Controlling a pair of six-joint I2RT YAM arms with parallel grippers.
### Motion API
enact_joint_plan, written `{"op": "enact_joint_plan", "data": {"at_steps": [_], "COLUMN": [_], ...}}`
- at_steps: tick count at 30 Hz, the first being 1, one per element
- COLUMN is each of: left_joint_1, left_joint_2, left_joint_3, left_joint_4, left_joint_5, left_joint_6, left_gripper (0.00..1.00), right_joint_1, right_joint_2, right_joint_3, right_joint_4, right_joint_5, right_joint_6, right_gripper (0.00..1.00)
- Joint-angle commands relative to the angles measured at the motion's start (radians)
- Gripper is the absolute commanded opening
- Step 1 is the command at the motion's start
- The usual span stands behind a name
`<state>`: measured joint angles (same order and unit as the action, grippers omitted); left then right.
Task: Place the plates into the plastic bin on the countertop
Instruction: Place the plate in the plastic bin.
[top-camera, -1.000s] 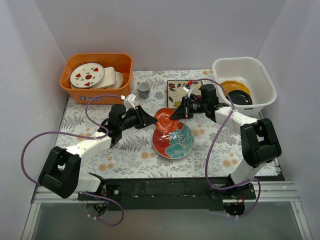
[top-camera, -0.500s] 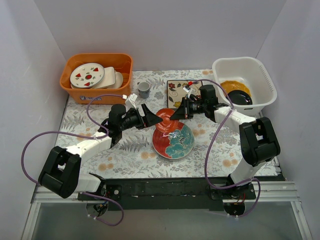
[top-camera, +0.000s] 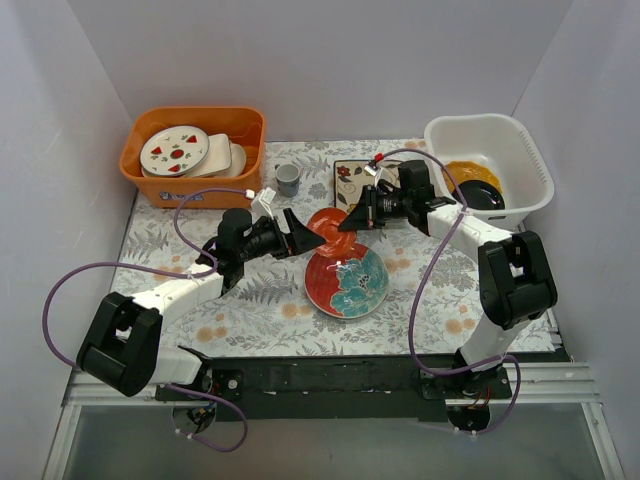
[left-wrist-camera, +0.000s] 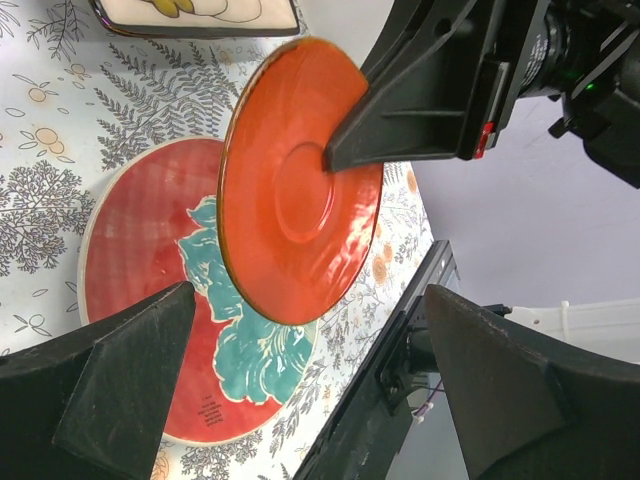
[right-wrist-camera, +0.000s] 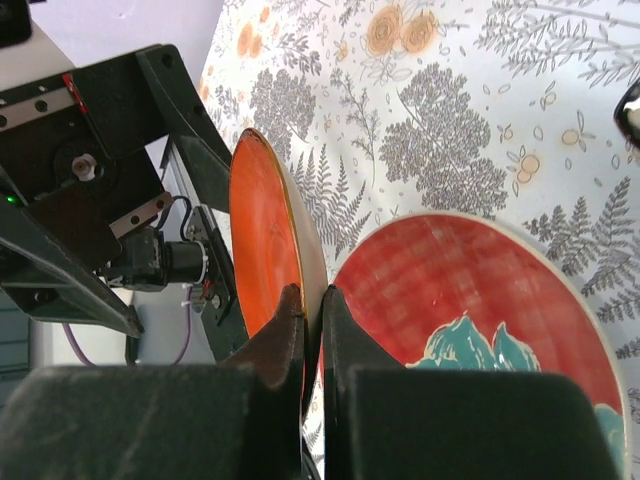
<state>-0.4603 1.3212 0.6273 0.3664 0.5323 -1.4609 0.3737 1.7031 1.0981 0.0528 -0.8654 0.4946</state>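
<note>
A small orange-red plate (top-camera: 326, 227) hangs on edge above the countertop (top-camera: 250, 300), and my right gripper (top-camera: 346, 224) is shut on its rim. In the right wrist view the two fingers pinch that plate (right-wrist-camera: 262, 240) at the gripper (right-wrist-camera: 312, 292). My left gripper (top-camera: 308, 229) stands open just left of the plate, touching nothing; its wrist view shows the plate (left-wrist-camera: 290, 190) beyond the gripper (left-wrist-camera: 308, 295). A red-and-teal plate (top-camera: 347, 283) lies flat beneath. The cream square floral plate (top-camera: 352, 180) lies behind. The white plastic bin (top-camera: 440, 135) at the back right holds a yellow plate (top-camera: 462, 171) and a dark plate (top-camera: 483, 196).
An orange bin (top-camera: 195, 190) at the back left holds a white plate with red marks (top-camera: 173, 150) and plain pale plates. A small grey cup (top-camera: 288, 179) stands between that bin and the square plate. White walls close the table on three sides.
My left gripper opened and let go of the orange-red plate. The right gripper stays shut on it and has carried it slightly up and back.
</note>
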Motion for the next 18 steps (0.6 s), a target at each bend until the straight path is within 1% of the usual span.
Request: {"op": "enact_joint_plan", "data": {"at_steps": [1,3,5,13,18], "left_joint_1": [-0.003,-0.003,-0.001,-0.001,-0.001], "left_joint_2": [-0.005,-0.010,-0.013,-0.017,-0.037], "left_joint_3": [0.029,0.025,0.023,0.015,0.002], "left_joint_4": [-0.011,-0.012,-0.012,-0.018,-0.023], "left_joint_5": [0.011,0.009,0.011,0.009,-0.017], "left_joint_6": [0.024,0.025,0.025,0.030,0.028], "left_gripper": [0.98,0.98,0.98,0.98,0.98], "right_joint_1": [-0.005,-0.010,-0.021,-0.102,-0.159], "right_joint_2": [0.004,0.006,0.010,0.020,0.021], "right_joint_3": [0.092,0.123,0.141,0.215,0.256], "right_joint_4": [-0.028,-0.051,-0.114,-0.166,-0.185], "right_joint_5": [0.002,0.026,0.043,0.080,0.091], "right_joint_6": [-0.037,-0.063,-0.082,-0.108,-0.110], "right_gripper": [0.01,0.01,0.01,0.01,0.01]}}
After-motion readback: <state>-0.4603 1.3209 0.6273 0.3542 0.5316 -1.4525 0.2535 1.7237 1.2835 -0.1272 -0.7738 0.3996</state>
